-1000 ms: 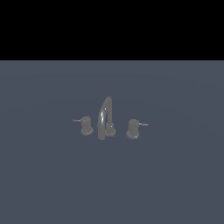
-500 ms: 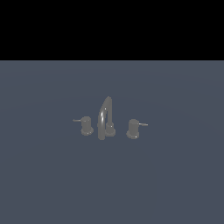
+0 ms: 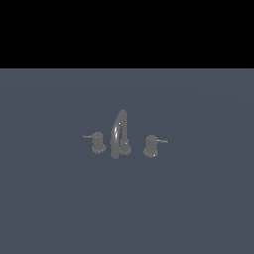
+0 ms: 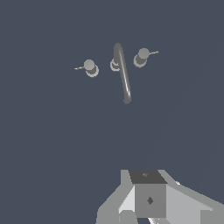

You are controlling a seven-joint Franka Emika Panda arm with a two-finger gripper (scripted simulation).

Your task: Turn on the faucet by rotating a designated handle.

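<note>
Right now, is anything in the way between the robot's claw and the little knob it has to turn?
Nothing visible is. In the wrist view the gripper sits far from the faucet, with only bare grey floor between it and the handle. The arched spout and the twin knob stand off to one side.

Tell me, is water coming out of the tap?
No. The faucet spout shows no stream, and nothing is touching the handle.
</note>
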